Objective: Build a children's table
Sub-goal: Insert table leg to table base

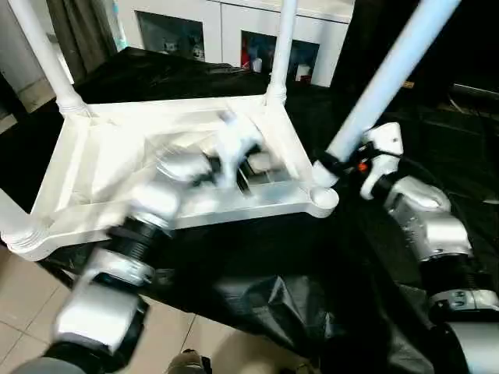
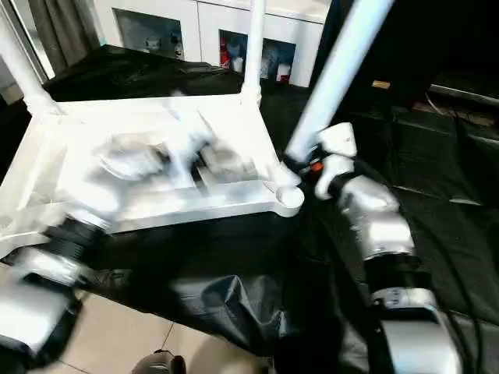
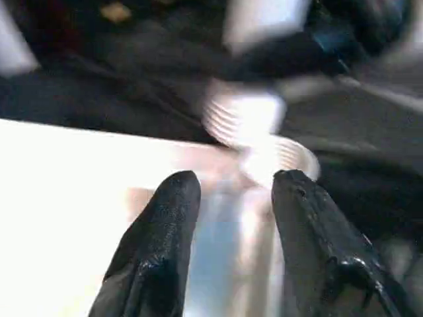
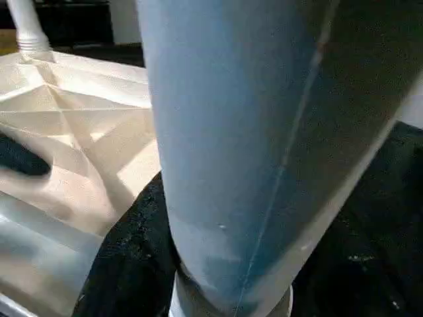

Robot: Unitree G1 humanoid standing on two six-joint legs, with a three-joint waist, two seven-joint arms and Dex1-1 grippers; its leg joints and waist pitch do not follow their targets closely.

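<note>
Black sheeting [image 1: 257, 296] covers the work surface before us, with white cabinets [image 1: 226, 31] along the far wall and pale floor tiles [image 1: 23, 312] at the near left. On the sheeting lies the white plastic table top [image 1: 86, 167], upside down, its ribbed underside facing up. At its far left corner one white tubular leg [image 1: 43, 54] stands in its socket, and a second leg [image 1: 282, 47] rises from the far right corner.

Over the middle of the underside we see our left gripper [image 3: 228, 205], blurred in the head views; its two black fingers [image 3: 155, 257] stand apart with nothing between them, pointing toward the round corner socket [image 3: 281, 158] at the near right corner.

Just right of that socket, our right gripper [image 1: 326, 166] is clamped round the lower end of a third white leg [image 1: 390, 74], which leans up and to the right. We cannot tell whether the leg's foot touches the socket or only stands beside it.
</note>
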